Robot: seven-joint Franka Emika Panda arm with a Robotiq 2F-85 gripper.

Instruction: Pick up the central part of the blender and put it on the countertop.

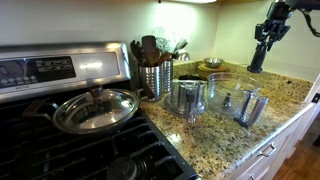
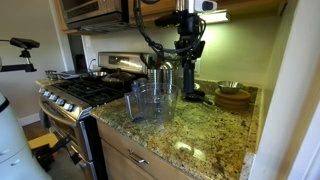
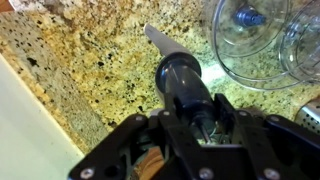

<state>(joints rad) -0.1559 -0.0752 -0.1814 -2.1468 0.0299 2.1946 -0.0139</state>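
The claw (image 3: 193, 116) is clamped on the central part (image 3: 178, 78), tip down over the countertop (image 3: 80, 60), beside the blender bowl (image 3: 250, 45). Hazard: release from height may let the tapered part topple or roll.

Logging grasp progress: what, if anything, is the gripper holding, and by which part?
The gripper holds the central part of the blender by its upper end; the rest hangs free below.
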